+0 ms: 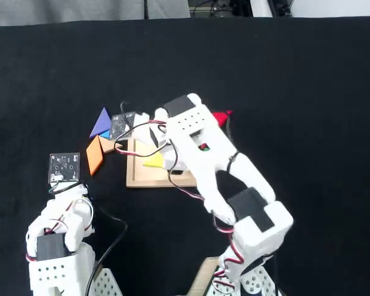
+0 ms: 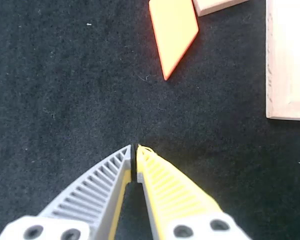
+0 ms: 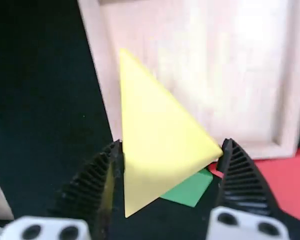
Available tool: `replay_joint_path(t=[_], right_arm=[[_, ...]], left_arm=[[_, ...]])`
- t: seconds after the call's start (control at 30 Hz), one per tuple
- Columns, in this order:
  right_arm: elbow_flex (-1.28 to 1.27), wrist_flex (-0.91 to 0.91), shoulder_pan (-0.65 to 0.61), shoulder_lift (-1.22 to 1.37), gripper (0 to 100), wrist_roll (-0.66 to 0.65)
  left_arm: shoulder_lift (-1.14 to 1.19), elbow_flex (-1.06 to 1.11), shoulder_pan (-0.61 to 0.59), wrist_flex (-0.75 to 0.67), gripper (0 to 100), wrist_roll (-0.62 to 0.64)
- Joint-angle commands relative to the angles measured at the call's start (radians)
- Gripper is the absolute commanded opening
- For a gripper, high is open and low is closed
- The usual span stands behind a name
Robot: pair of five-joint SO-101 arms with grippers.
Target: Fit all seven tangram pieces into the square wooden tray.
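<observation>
The black surface (image 1: 308, 92) carries everything. The square wooden tray (image 1: 142, 180) lies near its middle, with my right arm stretched across it.

My right claw (image 3: 171, 150) is clamped on the yellow triangle (image 3: 160, 140), one finger against its long edge and the other on the opposite corner. From above, the triangle hangs over the tray's 3 o'clock side.

As I judge it, the coming move turns on how that long edge sits. It runs nearly parallel to the tray's wall, yet from my wrist the piece appears to straddle that wall near a corner, partly over the bed and partly outside. I would want to carry it inward, toward 9 o'clock, before lowering it. Otherwise it may land tilted on the rim.

My left claw (image 2: 135, 148) is pressed shut on nothing and sits at about 8 o'clock from the tray. The orange parallelogram (image 2: 174, 30) lies ahead of its tips and apart from them, with its long axis pointing roughly back at the claw. From above it is at the tray's 9 o'clock, so my left arm is the nearer one for it.

The purple triangle (image 1: 101, 121) rests at 10 o'clock from the tray and the red piece (image 1: 221, 117) at 1 o'clock. The green piece (image 3: 190, 190) shows beneath the yellow triangle's outer corner, outside the tray.
</observation>
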State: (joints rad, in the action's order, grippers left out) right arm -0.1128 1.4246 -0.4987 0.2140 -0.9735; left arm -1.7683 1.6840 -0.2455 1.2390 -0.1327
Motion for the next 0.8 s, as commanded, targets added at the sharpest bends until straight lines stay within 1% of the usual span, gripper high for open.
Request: replay_joint_path(t=[0.0,0.13,0.37,0.53,0.77], right_arm=[[0.071,-0.026,-0.018,0.018,25.0,-0.051],[0.074,-0.063,-0.028,0.022,25.0,-0.051],[0.039,-0.095,-0.11,0.024,25.0,-0.049],[-0.035,-0.143,-0.103,0.024,25.0,-0.049],[-0.061,-0.141,-0.098,0.024,25.4,-0.049]], left_arm=[[-0.003,0.019,0.002,0.006,3,-0.008],[-0.003,0.019,0.002,0.006,3,-0.008],[-0.003,0.019,0.002,0.006,3,-0.008],[-0.003,0.019,0.002,0.006,3,-0.008],[-0.003,0.019,0.002,0.006,3,-0.008]])
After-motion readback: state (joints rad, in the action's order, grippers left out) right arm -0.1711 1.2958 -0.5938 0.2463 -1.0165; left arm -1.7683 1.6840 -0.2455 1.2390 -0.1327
